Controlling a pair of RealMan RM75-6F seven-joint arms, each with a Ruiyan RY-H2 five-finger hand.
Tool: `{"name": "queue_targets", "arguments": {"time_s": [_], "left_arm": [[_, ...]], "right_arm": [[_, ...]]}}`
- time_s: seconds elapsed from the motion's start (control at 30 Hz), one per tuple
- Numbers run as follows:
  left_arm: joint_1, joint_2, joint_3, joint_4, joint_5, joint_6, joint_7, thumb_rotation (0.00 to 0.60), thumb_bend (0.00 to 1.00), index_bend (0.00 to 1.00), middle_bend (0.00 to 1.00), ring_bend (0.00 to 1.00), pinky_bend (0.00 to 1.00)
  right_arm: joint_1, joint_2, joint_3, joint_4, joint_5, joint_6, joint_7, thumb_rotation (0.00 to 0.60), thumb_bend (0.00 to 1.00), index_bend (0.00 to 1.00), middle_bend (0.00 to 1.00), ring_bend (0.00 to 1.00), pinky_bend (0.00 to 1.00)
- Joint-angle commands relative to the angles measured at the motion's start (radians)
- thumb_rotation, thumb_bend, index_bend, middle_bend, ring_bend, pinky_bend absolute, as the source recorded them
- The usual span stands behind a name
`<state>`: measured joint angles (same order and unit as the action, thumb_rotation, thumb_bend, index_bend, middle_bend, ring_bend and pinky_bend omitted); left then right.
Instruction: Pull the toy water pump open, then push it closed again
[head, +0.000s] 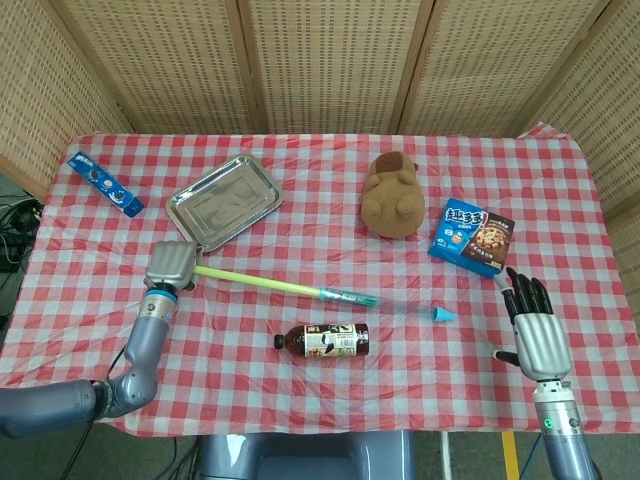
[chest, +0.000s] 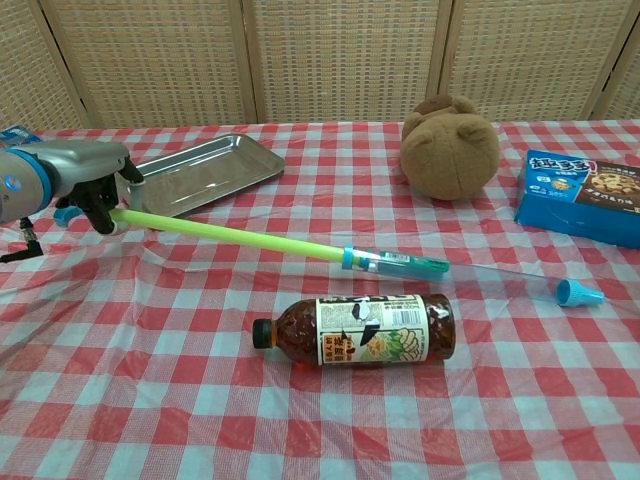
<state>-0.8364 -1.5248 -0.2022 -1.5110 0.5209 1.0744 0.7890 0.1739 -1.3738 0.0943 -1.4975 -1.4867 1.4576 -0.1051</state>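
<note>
At the far left, the left hand (chest: 88, 185) closes around the blue handle end of the toy water pump (chest: 345, 258); its fingers hide most of that handle, and the arm behind it runs off the frame edge in the chest view. The pump's yellow-green rod slants from the hand toward 4 o'clock, passing just beside the near corner of the shiny rectangular metal tray (head: 223, 201). Past the blue collar, the clear tube is hard to make out against the red-and-white checked tablecloth (head: 300, 400); only its blue tip cap (chest: 577, 293) shows plainly. The cream-labelled drink bottle (chest: 360, 328) lies on its side at 6 o'clock of the collar, with bare cloth toward the front edge. Only the head view shows the right hand (head: 530, 330), fingers spread and holding nothing, at the table's 5 o'clock corner.
</note>
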Motion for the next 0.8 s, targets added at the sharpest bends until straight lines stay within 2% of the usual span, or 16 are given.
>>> {"name": "queue_targets", "arguments": {"time_s": [0.03,0.33,0.8], "left_arm": [[0.012,0.038,-0.005,-0.053,0.001,0.028,-0.003,0.6,0.54,0.73,0.89,0.85,0.76],[0.031,0.084,-0.011,-0.132,0.024,0.084,-0.026,0.6,0.64,0.84,0.92,0.87,0.76],[0.074,0.146,-0.053,-0.219,0.115,0.143,-0.151,0.6,0.65,0.86,0.93,0.88,0.77]], "right_arm": [[-0.003,0.004,-0.002,-0.006,-0.005,0.005,0.003,0.6,0.15,0.0,0.0,0.0,0.0],[-0.005,0.012,-0.007,-0.018,-0.018,0.01,0.01,0.6,0.15,0.0,0.0,0.0,0.0],[0.033,0.017,0.03,-0.078,-0.006,-0.018,-0.034,0.6,0.15,0.05,0.0,0.0,0.0]]}}
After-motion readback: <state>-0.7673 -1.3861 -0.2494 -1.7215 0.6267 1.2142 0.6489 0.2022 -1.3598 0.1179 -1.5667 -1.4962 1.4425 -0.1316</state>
